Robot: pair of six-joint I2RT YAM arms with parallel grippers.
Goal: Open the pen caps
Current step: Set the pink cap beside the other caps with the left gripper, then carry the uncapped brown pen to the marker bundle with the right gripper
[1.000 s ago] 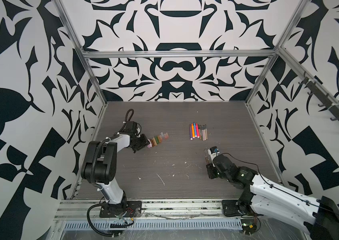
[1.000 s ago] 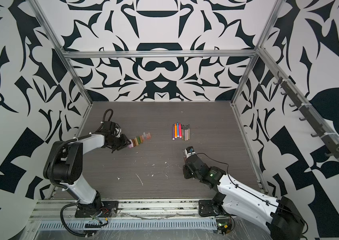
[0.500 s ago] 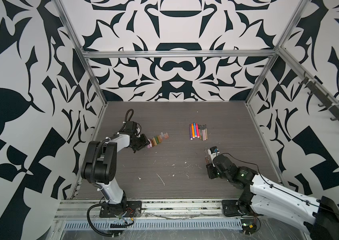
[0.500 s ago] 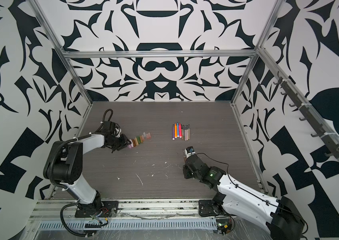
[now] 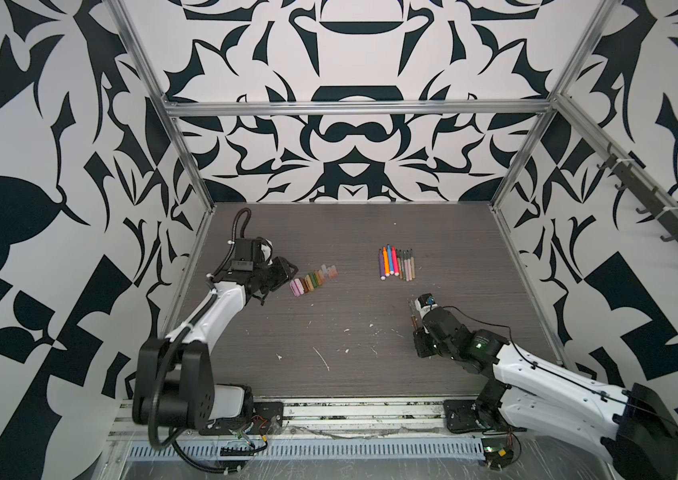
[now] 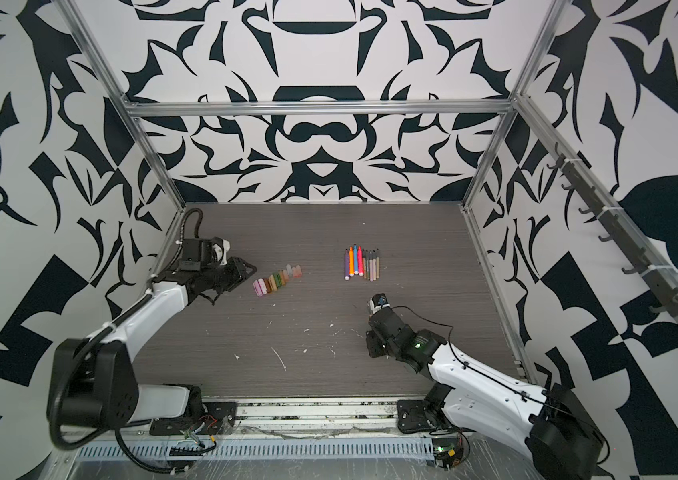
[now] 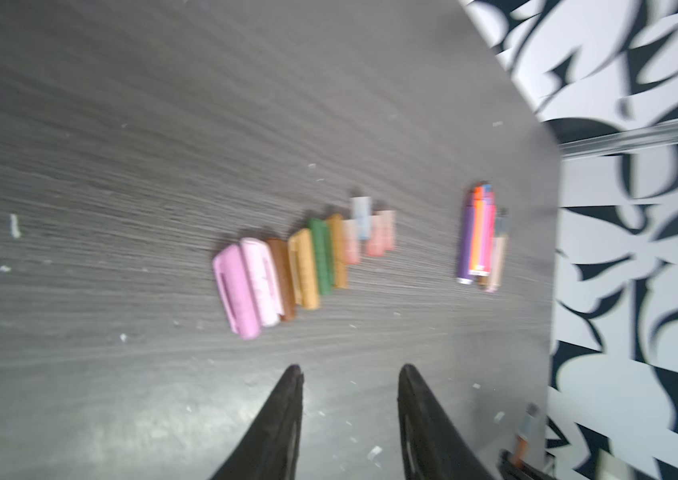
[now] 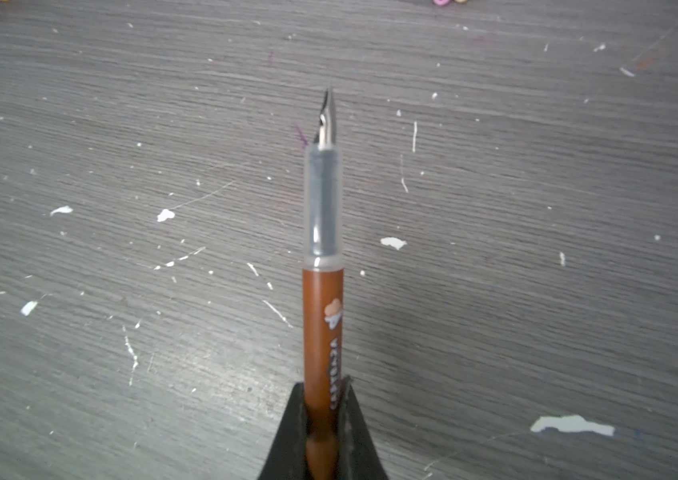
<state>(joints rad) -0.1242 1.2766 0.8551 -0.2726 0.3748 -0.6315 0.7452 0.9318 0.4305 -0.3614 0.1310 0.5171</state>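
Item one, right hand: jaws closed narrow on the lower barrel of a brown pen, which projects straight out ahead of the hand and above the worktop. Its clear collar and bare metal nib are exposed, with no cap fitted. In a top view this hand sits right of centre, nearer the front edge, well apart from both groups of things. Item two, left hand: jaws parted a moderate way with nothing between them, well above the worktop, with the near end of the cap row just ahead of its tips. Item three, pen caps: one slanting row, side by side and touching, running lilac-pink, brown, tan, green and pale pink; they lie left of centre in both top views. Item four, pens: a neat parallel row right of centre, towards the back, nibs pointing away; I cannot tell from here whether every one is bare. Item five: white flecks scattered over the front half. I judge the step in hand to be stowing an opened pen. The next move calls for carrying it back to the pen row, lowering it parallel to the end pen, and releasing without nudging the others.
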